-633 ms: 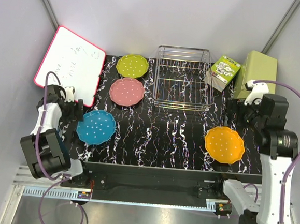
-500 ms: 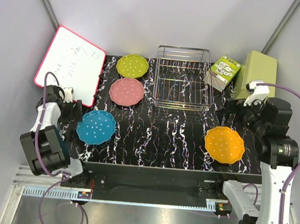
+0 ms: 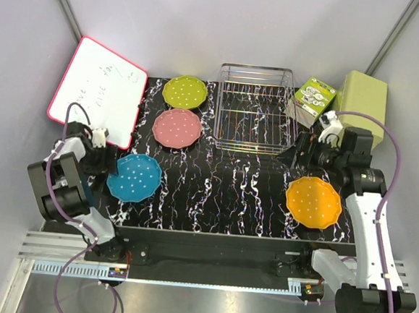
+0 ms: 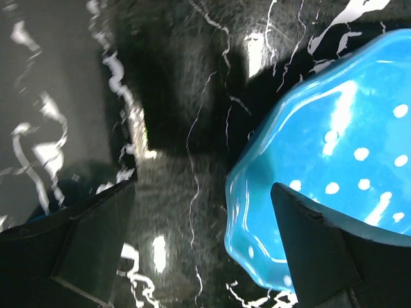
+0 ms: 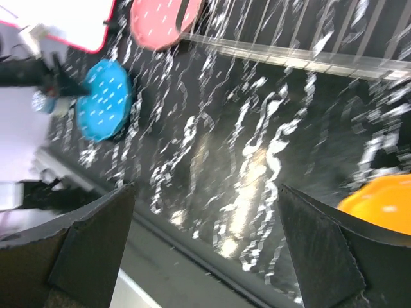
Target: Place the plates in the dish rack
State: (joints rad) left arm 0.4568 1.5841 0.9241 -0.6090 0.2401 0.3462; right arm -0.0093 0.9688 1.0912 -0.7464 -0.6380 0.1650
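Four dotted plates lie flat on the black marbled table: blue (image 3: 134,177) at front left, pink (image 3: 177,128) and lime green (image 3: 185,91) behind it, orange (image 3: 313,202) at front right. The silver wire dish rack (image 3: 255,109) stands empty at the back centre. My left gripper (image 3: 106,164) is low at the blue plate's left rim and open. In the left wrist view the blue plate (image 4: 334,167) has its rim between the fingers of that gripper (image 4: 202,192), the right finger over the plate. My right gripper (image 3: 297,150) hovers open between rack and orange plate, holding nothing.
A pink-framed whiteboard (image 3: 98,90) leans at the back left. An olive-green box (image 3: 359,99) and a small printed carton (image 3: 314,99) stand right of the rack. The right wrist view shows the table's front edge under the right gripper (image 5: 205,192) and the orange plate (image 5: 379,199) at right.
The right arm has swung left, from beside the olive box to over the table near the rack's front right corner. The left gripper has settled lower at the blue plate's rim.
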